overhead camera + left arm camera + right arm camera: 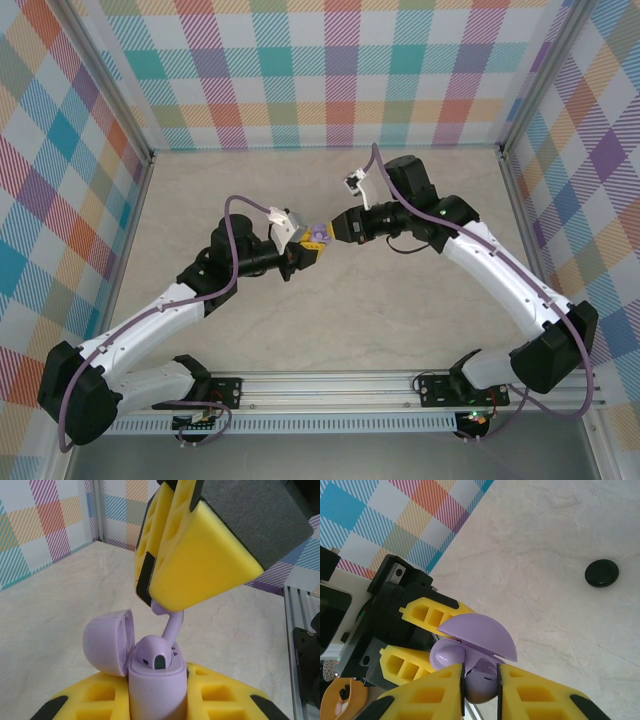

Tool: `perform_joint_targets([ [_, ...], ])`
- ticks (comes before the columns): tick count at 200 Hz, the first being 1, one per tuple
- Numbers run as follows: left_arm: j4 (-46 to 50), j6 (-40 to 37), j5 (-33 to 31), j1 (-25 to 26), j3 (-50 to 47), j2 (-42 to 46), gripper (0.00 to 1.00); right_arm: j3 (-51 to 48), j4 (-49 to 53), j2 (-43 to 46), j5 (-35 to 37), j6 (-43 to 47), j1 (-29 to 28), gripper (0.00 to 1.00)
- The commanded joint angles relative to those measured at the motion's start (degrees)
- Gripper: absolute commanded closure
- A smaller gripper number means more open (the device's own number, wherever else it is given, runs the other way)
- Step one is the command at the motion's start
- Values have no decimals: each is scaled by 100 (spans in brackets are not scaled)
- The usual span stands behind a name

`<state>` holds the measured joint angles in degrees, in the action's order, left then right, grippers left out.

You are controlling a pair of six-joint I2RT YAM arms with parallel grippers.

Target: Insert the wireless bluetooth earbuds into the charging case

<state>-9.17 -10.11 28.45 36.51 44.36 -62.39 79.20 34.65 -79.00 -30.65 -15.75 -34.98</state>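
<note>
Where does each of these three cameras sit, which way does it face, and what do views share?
Top external: above and behind the arms, facing down on the beige table; both arms show, left gripper and right gripper close together.
Left wrist: on the left arm, facing forward over its own gripper, clamped on an open lavender plastic charging case.
Right wrist: on the right arm, facing down past its own gripper, pinching a lavender earbud.
Shared: both wrist views show that case.
</note>
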Motion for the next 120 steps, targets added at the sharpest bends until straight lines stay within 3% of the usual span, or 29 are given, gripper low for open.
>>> perform_joint_targets([
  [1, -242, -17, 126, 67, 160, 144, 79, 217, 89, -76, -81, 111, -44, 79],
  [120, -568, 214, 76, 67, 104, 133, 79, 245, 178, -252, -31, 99, -114, 80],
])
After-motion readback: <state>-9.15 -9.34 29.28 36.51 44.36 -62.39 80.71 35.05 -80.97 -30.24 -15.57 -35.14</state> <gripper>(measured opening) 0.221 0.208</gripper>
